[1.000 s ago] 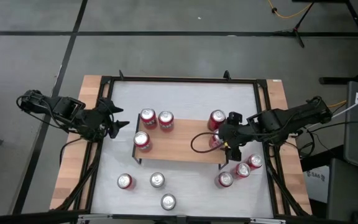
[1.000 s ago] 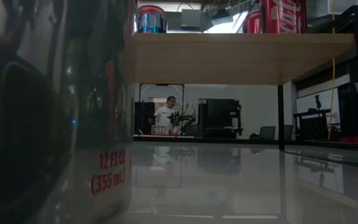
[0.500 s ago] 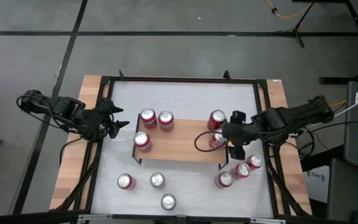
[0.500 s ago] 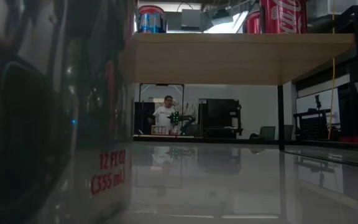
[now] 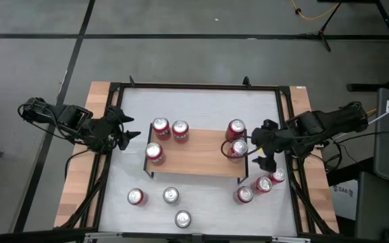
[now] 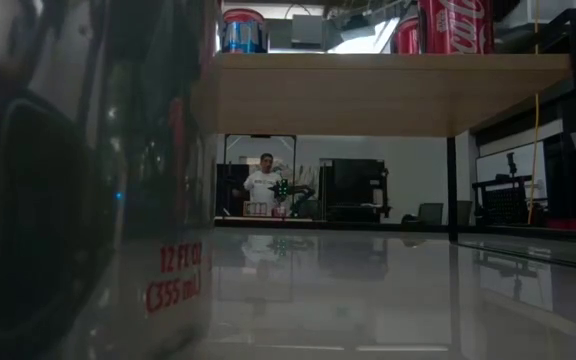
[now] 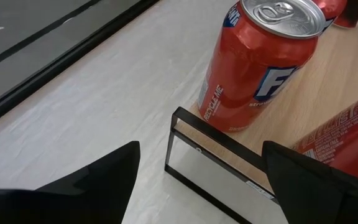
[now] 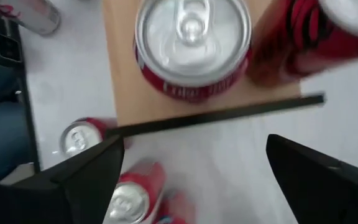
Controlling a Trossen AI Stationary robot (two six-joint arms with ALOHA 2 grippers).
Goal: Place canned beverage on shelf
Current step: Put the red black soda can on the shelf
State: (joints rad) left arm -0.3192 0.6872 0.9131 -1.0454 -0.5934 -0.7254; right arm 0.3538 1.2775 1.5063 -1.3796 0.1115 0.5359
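So, roughly halfway through by the look of it. Five cans up on the shelf (image 5: 194, 154): three at its left end, and two at the right end, a back can (image 5: 235, 128) and a newest can (image 5: 238, 148) standing upright near the front right corner, close to the edge. Right gripper (image 5: 262, 144) just beside that can, off the shelf's right end, fingers spread wide and holding nothing; the right wrist view looks straight down on the can's top with clear space to either finger, so released, as far as can be judged. Left gripper (image 5: 128, 128) parked over the counter (image 5: 201, 101) just off the shelf's left end, fingers partly apart, empty, pointed at the near left-end can (image 7: 253, 68). Still to go: six cans down on the counter, three in a cluster (image 5: 258, 185) by the right front of the shelf and three more in front of the left half (image 5: 171, 202). Plenty of bare plank in the middle for them. Next up, probably the nearby cluster.
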